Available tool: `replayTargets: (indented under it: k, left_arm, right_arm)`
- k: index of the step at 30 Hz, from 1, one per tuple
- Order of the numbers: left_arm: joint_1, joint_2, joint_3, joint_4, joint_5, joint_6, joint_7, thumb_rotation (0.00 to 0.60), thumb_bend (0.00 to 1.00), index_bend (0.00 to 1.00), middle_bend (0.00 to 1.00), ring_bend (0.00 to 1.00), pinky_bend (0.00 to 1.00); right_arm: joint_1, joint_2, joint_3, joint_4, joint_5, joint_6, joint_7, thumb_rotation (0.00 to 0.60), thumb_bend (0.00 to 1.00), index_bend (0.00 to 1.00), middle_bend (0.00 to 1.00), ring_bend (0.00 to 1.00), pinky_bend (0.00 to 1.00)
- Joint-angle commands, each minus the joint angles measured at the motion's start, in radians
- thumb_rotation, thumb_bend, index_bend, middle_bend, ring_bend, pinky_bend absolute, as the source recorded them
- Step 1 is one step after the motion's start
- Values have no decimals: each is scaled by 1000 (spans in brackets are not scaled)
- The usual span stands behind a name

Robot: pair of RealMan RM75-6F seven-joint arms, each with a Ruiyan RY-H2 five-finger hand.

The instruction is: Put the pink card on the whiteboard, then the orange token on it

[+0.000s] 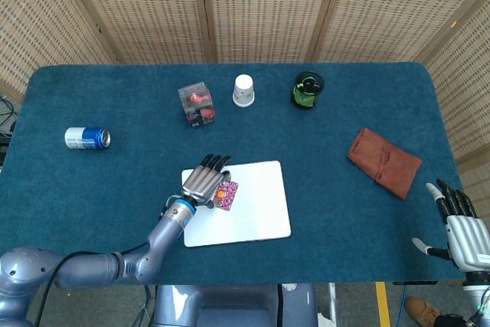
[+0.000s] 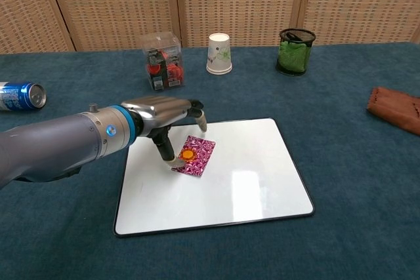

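The pink patterned card [image 2: 201, 151] lies on the upper left part of the whiteboard [image 2: 249, 181]. The small orange token [image 2: 187, 155] sits on the card. My left hand [image 2: 163, 112] hovers just left of the card, its thumb tip down beside the token and its other fingers lifted and spread clear of it. From the head view, my left hand [image 1: 204, 181] covers the board's [image 1: 260, 212] left corner, with the card [image 1: 228, 199] and token [image 1: 222, 192] at its thumb side. My right hand [image 1: 462, 225] rests empty at the table's front right, fingers extended.
A blue can [image 1: 87, 138] lies at the far left. Along the back stand a clear box of red items [image 2: 163, 60], a paper cup [image 2: 219, 53] and a green mesh cup [image 2: 293, 51]. A brown pouch [image 2: 396, 109] lies at the right.
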Motion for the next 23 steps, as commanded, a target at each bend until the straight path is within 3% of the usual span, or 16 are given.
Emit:
replayTargets:
  k: [1, 4, 11, 17, 23]
  left_arm:
    - [7, 13, -4, -32, 10, 10, -25, 600, 176, 0, 0, 0, 0]
    - [27, 36, -2, -69, 55, 30, -65, 600, 155, 0, 0, 0, 0]
    - [164, 229, 40, -271, 311, 184, -238, 600, 62, 0, 0, 0, 0]
    - [356, 462, 144, -365, 524, 415, -396, 600, 0, 0, 0, 0, 0]
    - [593, 627, 248, -333, 576, 626, -645, 600, 0, 0, 0, 0, 0]
  right_arm:
    - [1, 0, 0, 0, 1, -2, 0, 600, 181, 0, 0, 0, 0]
    - [1, 1, 0, 0, 1, -2, 0, 600, 182, 0, 0, 0, 0]
    - [0, -1, 1, 1, 2, 1, -5, 600, 182, 0, 0, 0, 0]
    - [-2, -4, 1, -2, 3, 6, -23, 600, 182, 0, 0, 0, 0]
    - [-6, -11, 4, -11, 9, 16, -54, 600, 181, 0, 0, 0, 0]
